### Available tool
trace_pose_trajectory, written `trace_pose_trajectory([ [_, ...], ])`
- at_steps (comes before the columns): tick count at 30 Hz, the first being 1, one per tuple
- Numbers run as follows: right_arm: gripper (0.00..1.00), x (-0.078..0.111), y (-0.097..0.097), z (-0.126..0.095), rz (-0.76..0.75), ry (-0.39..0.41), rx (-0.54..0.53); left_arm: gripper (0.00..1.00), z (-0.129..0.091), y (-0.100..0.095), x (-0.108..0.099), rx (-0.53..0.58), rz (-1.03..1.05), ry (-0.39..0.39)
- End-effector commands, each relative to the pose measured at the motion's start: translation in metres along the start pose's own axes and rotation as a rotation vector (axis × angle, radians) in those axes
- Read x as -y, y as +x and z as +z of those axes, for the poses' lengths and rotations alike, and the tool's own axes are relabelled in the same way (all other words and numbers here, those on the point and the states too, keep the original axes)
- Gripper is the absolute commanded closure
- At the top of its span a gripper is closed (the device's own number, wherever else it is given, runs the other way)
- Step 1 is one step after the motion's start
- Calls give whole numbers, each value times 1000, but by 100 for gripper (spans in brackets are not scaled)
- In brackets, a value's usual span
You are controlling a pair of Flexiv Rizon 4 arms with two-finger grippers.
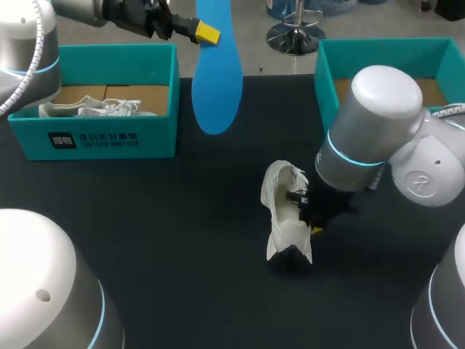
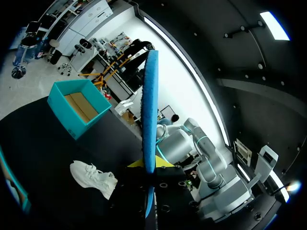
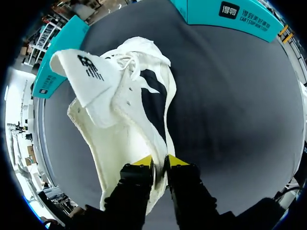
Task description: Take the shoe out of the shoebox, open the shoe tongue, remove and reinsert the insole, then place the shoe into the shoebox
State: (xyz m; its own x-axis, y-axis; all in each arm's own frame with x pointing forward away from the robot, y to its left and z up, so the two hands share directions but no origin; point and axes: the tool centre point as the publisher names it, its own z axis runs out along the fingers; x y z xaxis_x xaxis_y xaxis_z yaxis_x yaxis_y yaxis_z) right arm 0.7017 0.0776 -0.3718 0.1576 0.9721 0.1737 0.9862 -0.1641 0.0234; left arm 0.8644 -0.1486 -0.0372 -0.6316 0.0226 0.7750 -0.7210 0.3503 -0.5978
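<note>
Two steps done (head view): shoe (image 1: pixel 285 211) out of the box, upright at table centre; insole (image 1: pixel 216 80) out, hanging at 12 o'clock.
Grippers (head view): left gripper (image 1: pixel 202 30) holds the insole near its middle; right gripper (image 1: pixel 314 225) grips the shoe from its 3 o'clock side.
Boxes (head view): left box (image 1: pixel 102 134), 10 o'clock, holds a second shoe (image 1: pixel 87 109); right box (image 1: pixel 323 80), 2 o'clock, shows bare cardboard.
Left wrist view: fingers pinch the insole (image 2: pixel 150 110) from both sides; shoe (image 2: pixel 93 178) on the table beyond.
Right wrist view: fingers narrow, clamped on the shoe's (image 3: pixel 129 110) wall; tongue (image 3: pixel 86 72) folded open.
Remaining (judged): reinsert insole, box shoe.
</note>
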Motion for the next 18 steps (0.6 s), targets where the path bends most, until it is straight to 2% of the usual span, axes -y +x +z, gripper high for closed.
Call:
trace_pose_trajectory([
  [1,2,-1,2,-10,-2,-1,10,100,0,0,-1,0,1,1],
  [5,0,0,4,-27,-10,31,-8,100,0,0,-1,0,1,1],
  [11,0,-6,5,-69,-87,194,-133,100,0,0,-1,0,1,1],
  [14,0,-12,7,-88,-155,240,-249,100,0,0,-1,0,1,1],
  [15,0,-15,11,-96,-204,256,-349,100,0,0,-1,0,1,1],
  [16,0,-16,15,-101,-226,265,-386,100,0,0,-1,0,1,1],
  [18,0,-20,19,-111,-260,247,-474,100,0,0,-1,0,1,1],
])
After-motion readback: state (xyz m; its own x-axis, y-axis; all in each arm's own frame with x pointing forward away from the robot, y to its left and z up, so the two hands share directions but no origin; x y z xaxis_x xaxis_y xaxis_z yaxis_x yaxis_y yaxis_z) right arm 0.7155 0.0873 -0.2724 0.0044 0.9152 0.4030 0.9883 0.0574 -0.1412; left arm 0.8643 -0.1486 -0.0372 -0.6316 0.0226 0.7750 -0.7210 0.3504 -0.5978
